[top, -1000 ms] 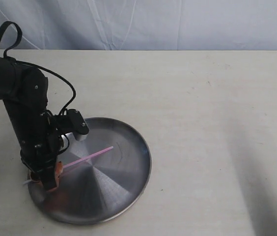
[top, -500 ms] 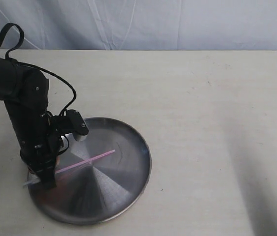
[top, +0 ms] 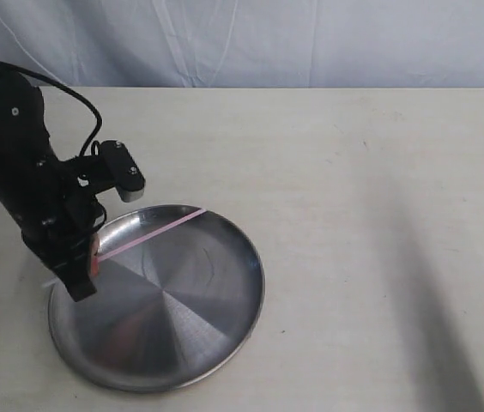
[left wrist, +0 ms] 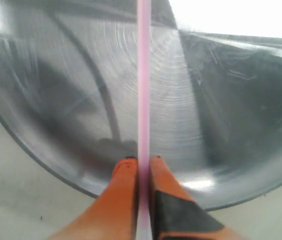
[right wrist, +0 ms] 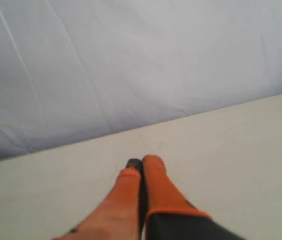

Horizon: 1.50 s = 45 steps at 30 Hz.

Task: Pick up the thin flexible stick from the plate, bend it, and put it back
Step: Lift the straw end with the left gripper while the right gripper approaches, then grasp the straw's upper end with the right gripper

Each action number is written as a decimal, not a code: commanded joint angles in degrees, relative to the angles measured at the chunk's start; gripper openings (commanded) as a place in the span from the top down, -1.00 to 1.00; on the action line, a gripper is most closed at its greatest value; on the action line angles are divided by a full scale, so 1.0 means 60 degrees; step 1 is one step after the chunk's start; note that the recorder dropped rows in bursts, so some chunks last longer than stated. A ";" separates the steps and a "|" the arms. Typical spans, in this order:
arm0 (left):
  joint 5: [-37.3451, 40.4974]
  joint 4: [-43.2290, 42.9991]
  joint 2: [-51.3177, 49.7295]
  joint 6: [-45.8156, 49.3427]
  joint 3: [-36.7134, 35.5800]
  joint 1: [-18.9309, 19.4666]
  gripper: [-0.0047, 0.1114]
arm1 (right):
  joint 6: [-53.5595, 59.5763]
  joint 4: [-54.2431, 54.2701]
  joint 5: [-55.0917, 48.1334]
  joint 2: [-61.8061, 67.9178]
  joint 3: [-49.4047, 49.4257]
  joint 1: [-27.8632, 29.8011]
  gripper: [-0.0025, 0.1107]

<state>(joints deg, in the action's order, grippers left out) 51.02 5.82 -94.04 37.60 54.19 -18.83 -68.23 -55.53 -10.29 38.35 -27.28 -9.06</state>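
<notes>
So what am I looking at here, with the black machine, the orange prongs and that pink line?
This is a robot with two arms, each ending in an orange-tipped gripper. The wide picture comes from a separate camera: the black left arm reaches over a round steel plate on a pale table. The other two come from cameras on the wrists. The left gripper is shut on a thin pink stick over the plate. The right gripper is shut, empty, facing a pale cloth backdrop.
</notes>
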 commanded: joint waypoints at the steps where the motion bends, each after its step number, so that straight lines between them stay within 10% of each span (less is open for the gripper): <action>1: 0.0229 0.0248 0.0415 0.0007 0.0135 -0.0027 0.92 | 0.5174 0.3223 -0.2717 0.2260 -0.1589 -0.0949 0.97; 10: 0.2605 0.1837 0.0458 0.0822 0.0975 -0.0027 0.92 | 1.5389 0.9454 -0.2875 0.4796 -0.2842 -0.3212 0.97; 16: 0.3158 0.2973 0.0458 0.1030 0.1318 -0.0027 0.92 | 1.6652 0.8947 -0.2980 0.5200 -0.2842 -0.4388 0.94; 20: 0.3158 0.3856 0.0458 0.1292 0.1398 -0.0027 0.92 | 1.7353 0.8735 -0.2931 0.5240 -0.2842 -0.4850 0.40; 24: 0.3158 0.4430 0.0458 0.1316 0.1398 -0.0027 0.92 | 1.7424 0.8624 -0.2567 0.5262 -0.2842 -0.5071 -0.11; 33: 0.3158 0.5091 0.0458 0.1453 0.1398 -0.0027 0.92 | 1.7424 0.8643 -0.1367 0.5661 -0.2842 -0.5071 -0.12; 45: 0.3030 0.5192 0.0458 0.1818 0.1398 -0.0008 0.92 | 0.8597 1.1367 -0.1017 0.5721 -0.2842 -0.5053 -0.12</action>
<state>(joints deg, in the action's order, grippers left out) 69.66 36.03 -91.80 48.09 62.16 -18.83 -5.29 11.53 -17.71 72.51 -44.03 -39.37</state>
